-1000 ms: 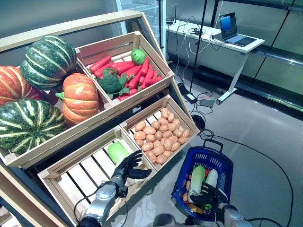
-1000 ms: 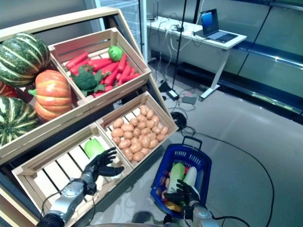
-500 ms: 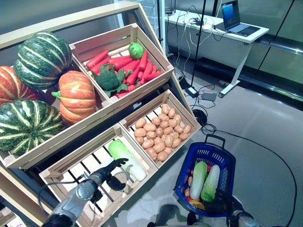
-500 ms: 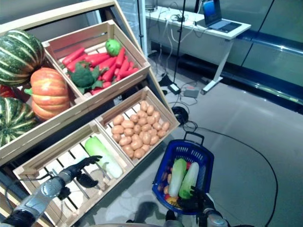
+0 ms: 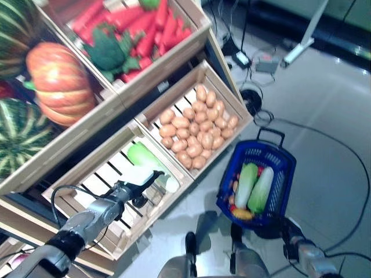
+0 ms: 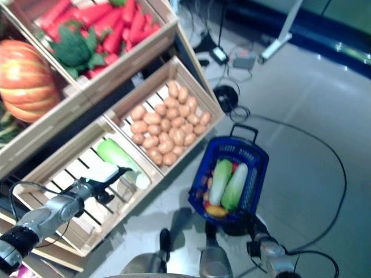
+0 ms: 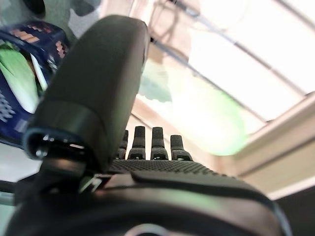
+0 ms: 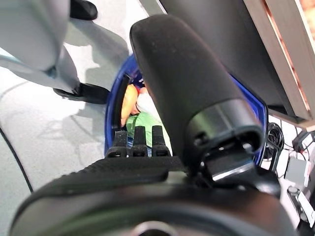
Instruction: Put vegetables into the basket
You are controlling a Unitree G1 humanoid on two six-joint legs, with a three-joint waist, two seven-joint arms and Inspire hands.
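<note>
A long green-and-white vegetable lies in the lower left wooden crate. My left hand is inside that crate, open, its fingers stretched out beside the vegetable's near end; the left wrist view shows the pale green vegetable just past the fingers. The blue basket stands on the floor to the right and holds two green-and-white vegetables with small orange and red pieces under them. My right hand is at the basket's near rim, mostly hidden by it.
A crate of potatoes sits right of the vegetable's crate. Above are a crate of carrots and broccoli and a bin of pumpkins. A desk leg and a power strip stand on the grey floor behind the basket.
The camera has tilted down, so the whole scene has shifted up. My left hand has crept forward to the vegetable's near end. The right hand stays at the basket's near rim.
</note>
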